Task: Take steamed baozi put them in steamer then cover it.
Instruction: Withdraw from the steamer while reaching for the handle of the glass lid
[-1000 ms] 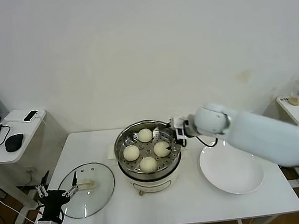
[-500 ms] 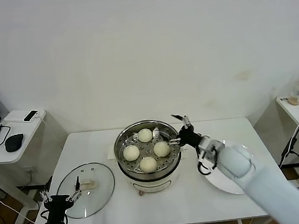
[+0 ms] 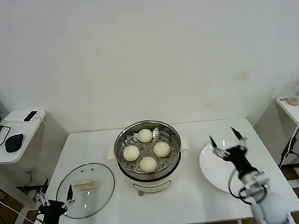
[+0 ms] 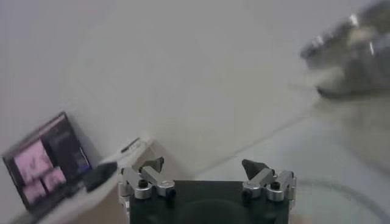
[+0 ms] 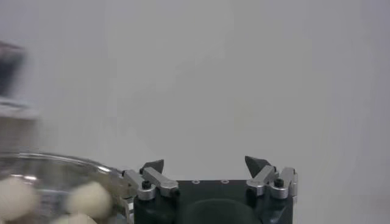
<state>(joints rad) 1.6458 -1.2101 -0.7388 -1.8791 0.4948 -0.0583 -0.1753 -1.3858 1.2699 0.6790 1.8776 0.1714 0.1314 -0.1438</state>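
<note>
Four baozi (image 3: 146, 150) in steamer (image 3: 149, 167), table centre. My right gripper (image 3: 228, 145) spread wide, empty, over plate (image 3: 218, 174). My left gripper (image 3: 54, 200) likewise, near glass lid (image 3: 88, 193), uncovered.

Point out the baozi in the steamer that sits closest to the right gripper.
The baozi on the plate-facing side of the steamer tray; the other three lie farther from the right gripper.

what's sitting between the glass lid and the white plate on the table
In the head view, the steamer with four baozi inside stands between the glass lid and the white plate.
</note>
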